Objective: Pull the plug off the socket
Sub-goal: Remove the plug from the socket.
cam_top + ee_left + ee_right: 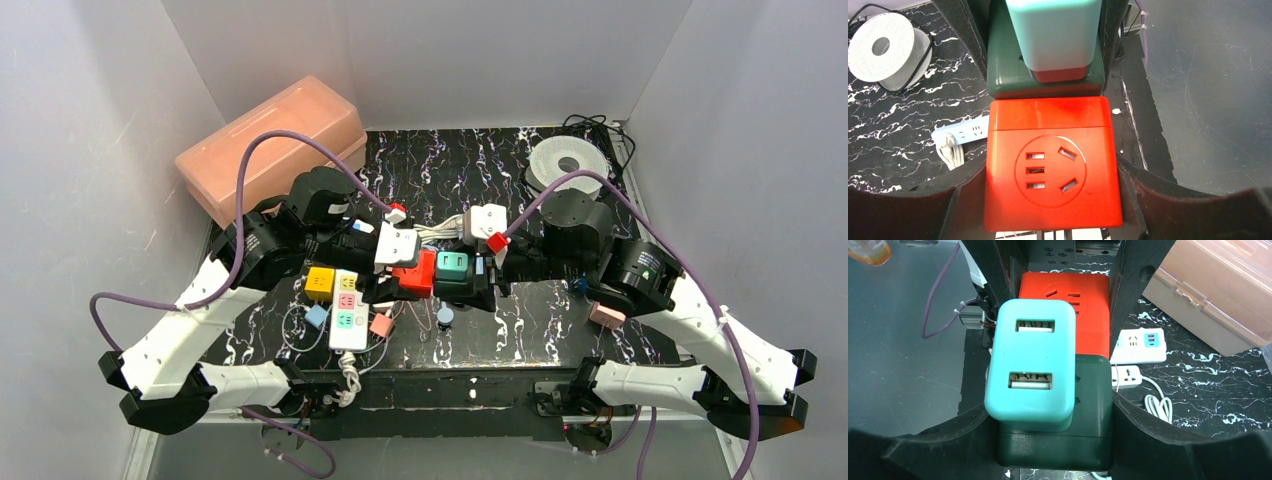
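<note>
Left gripper (1053, 197) clenches the red socket (1053, 170); right gripper (1053, 440) clenches the green plug (1093, 410). A skewed pull could slip either grasp.

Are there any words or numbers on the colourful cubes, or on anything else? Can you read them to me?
No words or numbers can be read anywhere in these pictures.
red socket cube: only socket holes, no letters.
teal charger: two USB slots, no print.
dark green cube: no letters to see.
white power strip: any marks are too small to read.
</note>
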Motion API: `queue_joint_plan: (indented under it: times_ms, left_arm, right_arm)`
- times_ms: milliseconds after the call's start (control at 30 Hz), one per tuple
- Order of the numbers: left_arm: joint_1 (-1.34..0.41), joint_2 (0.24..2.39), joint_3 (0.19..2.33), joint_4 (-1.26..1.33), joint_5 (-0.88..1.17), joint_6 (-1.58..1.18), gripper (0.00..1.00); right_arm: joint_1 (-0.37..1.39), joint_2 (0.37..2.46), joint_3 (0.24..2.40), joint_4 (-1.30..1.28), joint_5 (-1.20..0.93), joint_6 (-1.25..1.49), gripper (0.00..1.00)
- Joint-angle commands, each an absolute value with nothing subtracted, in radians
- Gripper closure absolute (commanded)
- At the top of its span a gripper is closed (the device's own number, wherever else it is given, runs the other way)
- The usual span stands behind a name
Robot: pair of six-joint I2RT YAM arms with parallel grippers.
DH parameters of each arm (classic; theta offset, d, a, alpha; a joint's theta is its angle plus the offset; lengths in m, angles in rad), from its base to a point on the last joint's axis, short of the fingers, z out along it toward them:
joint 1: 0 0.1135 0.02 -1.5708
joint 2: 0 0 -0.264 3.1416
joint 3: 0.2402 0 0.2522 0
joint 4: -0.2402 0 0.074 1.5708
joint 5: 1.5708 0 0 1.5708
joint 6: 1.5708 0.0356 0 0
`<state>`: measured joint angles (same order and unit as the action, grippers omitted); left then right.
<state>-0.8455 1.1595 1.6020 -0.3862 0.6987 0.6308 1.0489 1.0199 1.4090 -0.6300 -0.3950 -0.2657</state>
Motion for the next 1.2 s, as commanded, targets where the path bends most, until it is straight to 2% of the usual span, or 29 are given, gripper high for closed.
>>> queue_joint_plan:
  times_ms: [0, 667, 1167]
  left_arm:
    - [-0.833, 1.109, 1.643, -0.538, 0.697, 0.734, 1.00]
    - [-0.823, 1.055, 1.610, -0.516, 0.633, 0.709, 1.00]
    - [-0.738, 0.924, 1.457, -0.407, 0.612, 0.591, 1.00]
  right_arm:
    - [1.034, 0.931, 1.393, -0.790, -0.364, -0.210, 0.99]
    - [1.034, 0.856, 1.338, -0.868, -0.309, -0.211, 0.99]
    - [1.034, 0.800, 1.311, -0.891, -0.259, -0.192, 0.99]
